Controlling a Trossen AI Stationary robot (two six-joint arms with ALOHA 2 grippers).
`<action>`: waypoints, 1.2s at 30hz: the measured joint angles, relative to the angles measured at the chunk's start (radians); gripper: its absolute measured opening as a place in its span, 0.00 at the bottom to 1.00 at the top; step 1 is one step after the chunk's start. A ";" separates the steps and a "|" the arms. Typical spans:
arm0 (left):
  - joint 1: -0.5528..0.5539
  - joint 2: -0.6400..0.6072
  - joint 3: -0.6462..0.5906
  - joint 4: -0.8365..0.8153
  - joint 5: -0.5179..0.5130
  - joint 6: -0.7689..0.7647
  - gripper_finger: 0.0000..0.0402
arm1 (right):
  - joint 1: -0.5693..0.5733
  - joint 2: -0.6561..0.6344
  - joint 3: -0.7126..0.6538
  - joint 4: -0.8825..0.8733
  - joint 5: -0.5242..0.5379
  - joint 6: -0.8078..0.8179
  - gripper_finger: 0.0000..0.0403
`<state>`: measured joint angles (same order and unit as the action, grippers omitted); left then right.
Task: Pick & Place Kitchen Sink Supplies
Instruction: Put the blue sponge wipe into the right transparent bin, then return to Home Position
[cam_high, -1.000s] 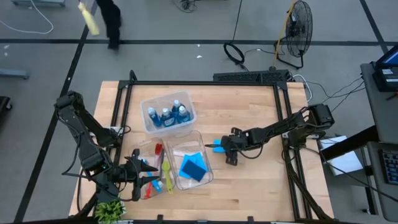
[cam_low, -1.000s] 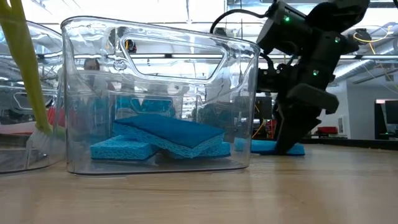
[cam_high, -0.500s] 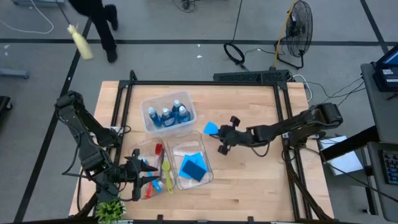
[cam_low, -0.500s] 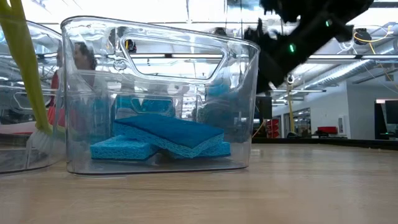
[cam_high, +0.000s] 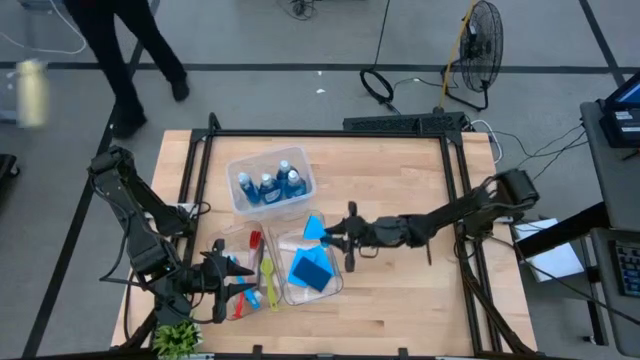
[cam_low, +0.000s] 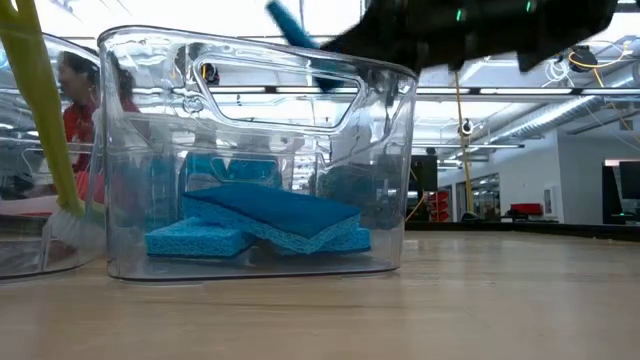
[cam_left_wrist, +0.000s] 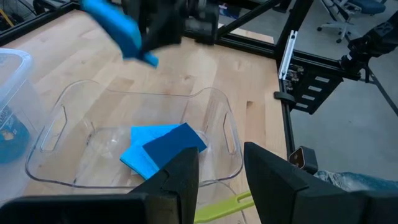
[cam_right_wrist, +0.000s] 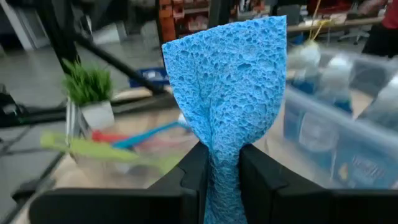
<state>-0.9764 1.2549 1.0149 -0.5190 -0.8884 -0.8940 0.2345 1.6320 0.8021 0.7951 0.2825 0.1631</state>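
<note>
From above, the right pincer (cam_high: 326, 233) pinches a flat blue rectangular sponge (cam_high: 314, 226) over the far rim of the clear plastic bin (cam_high: 335, 283) on the wooden counter (cam_high: 400, 300), three more blue sponges (cam_high: 310, 270) inside. Left pincer (cam_high: 232, 277) waits among the slim brushes (fingers partly apart, holding nothing I can make out). At counter height, the sponge (cam_low: 285, 22) hangs above the bin (cam_low: 400, 150). Right wrist view: dark fingers (cam_right_wrist: 193, 171) squeezing the sponge (cam_right_wrist: 230, 93).

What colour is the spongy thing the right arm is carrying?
Bright blue; the sponge shows best in the right wrist view.
</note>
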 joint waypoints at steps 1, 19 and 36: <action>0.000 0.000 0.000 0.000 0.000 0.000 0.33 | 0.003 0.029 0.000 0.015 0.001 0.000 0.15; 0.000 0.000 0.000 0.000 0.000 0.000 0.33 | 0.017 0.187 0.075 0.053 -0.128 0.010 0.51; 0.000 0.000 0.000 0.000 0.000 0.000 0.33 | 0.029 0.187 0.075 0.024 -0.187 0.143 0.76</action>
<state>-0.9764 1.2549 1.0149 -0.5190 -0.8883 -0.8940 0.2631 1.8187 0.8772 0.8187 0.0958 0.3063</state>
